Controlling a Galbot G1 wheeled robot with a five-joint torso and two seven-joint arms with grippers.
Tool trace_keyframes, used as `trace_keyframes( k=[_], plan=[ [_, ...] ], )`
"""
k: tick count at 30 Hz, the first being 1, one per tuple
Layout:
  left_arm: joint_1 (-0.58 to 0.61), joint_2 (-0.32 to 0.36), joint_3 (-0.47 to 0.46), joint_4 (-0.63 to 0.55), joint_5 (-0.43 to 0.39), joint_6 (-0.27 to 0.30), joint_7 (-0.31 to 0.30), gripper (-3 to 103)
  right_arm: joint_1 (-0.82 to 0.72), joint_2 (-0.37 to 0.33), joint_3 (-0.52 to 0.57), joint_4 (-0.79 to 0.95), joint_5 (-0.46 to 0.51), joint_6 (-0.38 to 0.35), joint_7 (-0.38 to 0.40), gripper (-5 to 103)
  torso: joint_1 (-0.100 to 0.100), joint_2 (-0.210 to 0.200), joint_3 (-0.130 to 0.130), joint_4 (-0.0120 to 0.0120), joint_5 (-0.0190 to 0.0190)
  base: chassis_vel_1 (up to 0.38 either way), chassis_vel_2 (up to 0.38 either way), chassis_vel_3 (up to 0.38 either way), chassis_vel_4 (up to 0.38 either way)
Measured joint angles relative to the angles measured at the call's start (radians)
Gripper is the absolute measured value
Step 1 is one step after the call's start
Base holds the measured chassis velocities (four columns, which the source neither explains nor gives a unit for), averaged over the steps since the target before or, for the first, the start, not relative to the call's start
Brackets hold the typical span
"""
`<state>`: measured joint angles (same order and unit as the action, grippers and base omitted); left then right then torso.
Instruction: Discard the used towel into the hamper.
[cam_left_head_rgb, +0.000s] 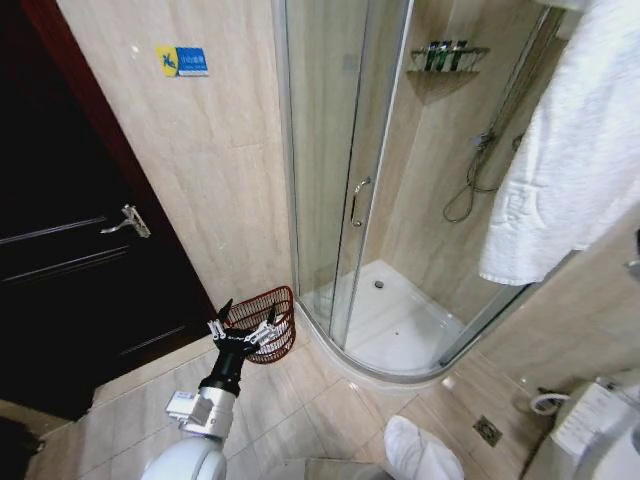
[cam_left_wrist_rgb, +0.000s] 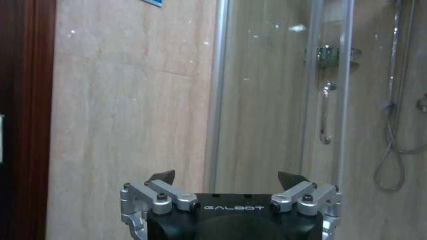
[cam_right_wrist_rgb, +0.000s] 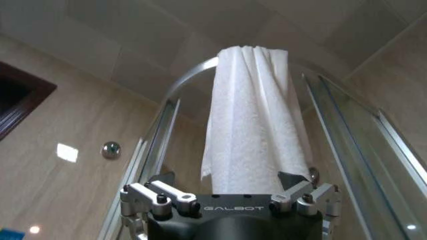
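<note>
The white towel (cam_left_head_rgb: 580, 150) hangs at the upper right, draped over the curved top rail of the shower; in the right wrist view the towel (cam_right_wrist_rgb: 250, 115) falls in folds straight towards the camera. My right gripper (cam_right_wrist_rgb: 228, 178) is open just below its lower end, with the cloth between or just beyond the fingertips. The hamper (cam_left_head_rgb: 283, 320), a small reddish-brown wire basket, stands on the floor against the wall beside the shower. My left gripper (cam_left_head_rgb: 243, 326) hovers open at the hamper's near rim; in its own wrist view the left gripper (cam_left_wrist_rgb: 227, 178) faces the tiled wall, nothing held.
A dark door with a metal handle (cam_left_head_rgb: 128, 222) is at the left. The glass shower enclosure (cam_left_head_rgb: 340, 180) with a white tray (cam_left_head_rgb: 400, 320) fills the middle. A floor drain (cam_left_head_rgb: 487, 430) and a white fixture (cam_left_head_rgb: 590, 420) lie at the lower right.
</note>
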<state>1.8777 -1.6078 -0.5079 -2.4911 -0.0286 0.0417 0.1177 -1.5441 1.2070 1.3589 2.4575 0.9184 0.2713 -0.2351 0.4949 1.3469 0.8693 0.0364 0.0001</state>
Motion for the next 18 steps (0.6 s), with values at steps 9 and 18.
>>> trace_keyframes(
  k=[9, 18],
  plan=[
    [0.0, 0.0, 0.0, 0.0, 0.0, 0.0, 0.0, 100, 0.182, -0.096, -0.038, -0.105, -0.079, -0.057, 0.104, 100, 0.0, 0.0, 0.0, -0.0002, 0.0008, 0.01, 0.014, -0.005, -0.013],
    [0.0, 0.0, 0.0, 0.0, 0.0, 0.0, 0.0, 100, 0.406, -0.199, -0.088, -0.201, -0.12, -0.134, 0.176, 100, 0.0, 0.0, 0.0, -0.0002, -0.0002, 0.0, 0.0, 0.0, 0.0]
  ],
)
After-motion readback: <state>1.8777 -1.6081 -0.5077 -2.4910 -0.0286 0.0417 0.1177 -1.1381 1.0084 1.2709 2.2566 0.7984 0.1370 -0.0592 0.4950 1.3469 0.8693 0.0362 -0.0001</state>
